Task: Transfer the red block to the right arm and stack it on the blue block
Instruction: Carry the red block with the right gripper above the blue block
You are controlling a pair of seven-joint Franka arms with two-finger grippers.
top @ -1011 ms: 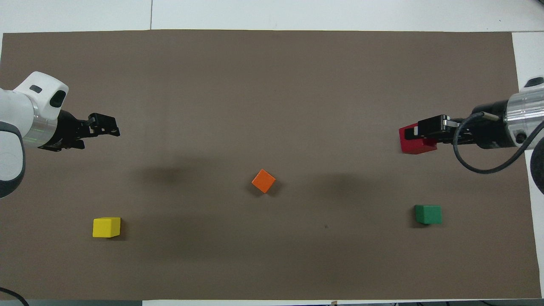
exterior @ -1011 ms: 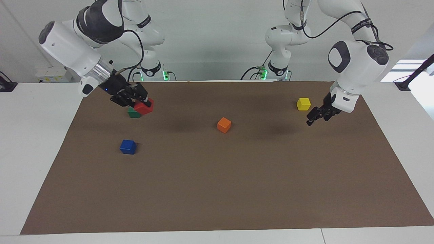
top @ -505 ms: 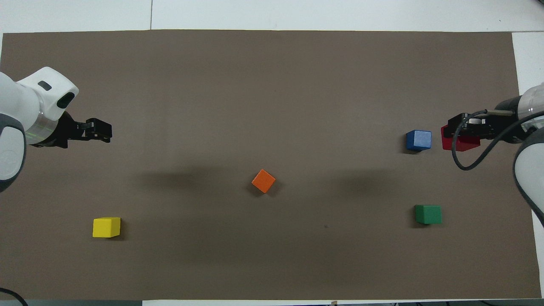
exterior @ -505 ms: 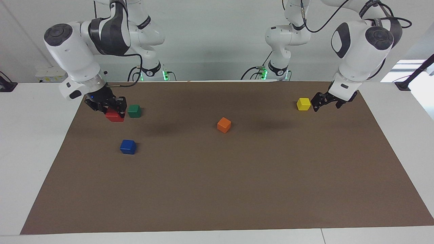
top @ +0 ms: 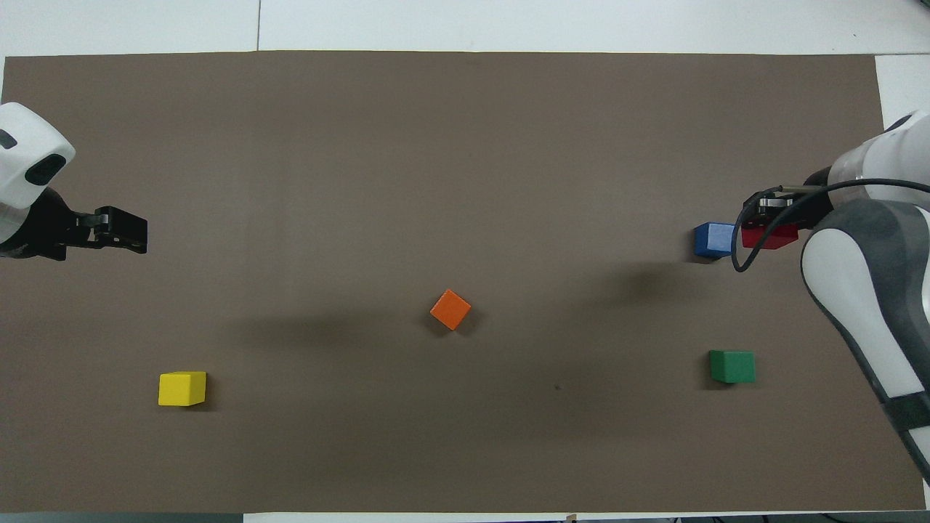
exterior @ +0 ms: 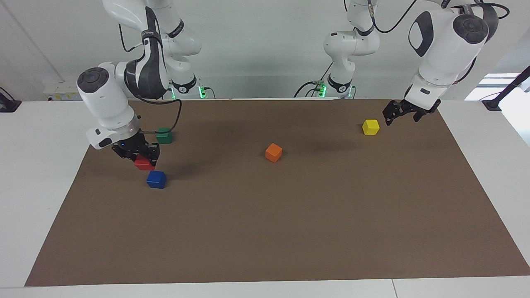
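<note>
The red block (exterior: 144, 164) hangs low over the brown mat, and my right gripper (exterior: 141, 157) is shut on it, pointing down. It is close beside the blue block (exterior: 156, 179), toward the right arm's end of the table, not over it. In the overhead view the red block (top: 770, 237) shows just past the blue block (top: 715, 240), with the right gripper (top: 773, 215) partly covering it. The blue block rests alone on the mat. My left gripper (exterior: 402, 116) is open and holds nothing, up in the air beside the yellow block (exterior: 370, 126). From overhead the left gripper (top: 122, 235) is near the mat's edge.
An orange block (exterior: 273, 152) lies mid-mat. A green block (exterior: 164, 135) sits nearer to the robots than the blue one, with the right arm's cable in front of it in the facing view. The yellow block (top: 182, 388) lies toward the left arm's end. The brown mat (exterior: 290, 231) covers the table.
The right gripper swung down and toward its own end with the red block, to beside the blue one. The left gripper rose and withdrew toward its own end.
</note>
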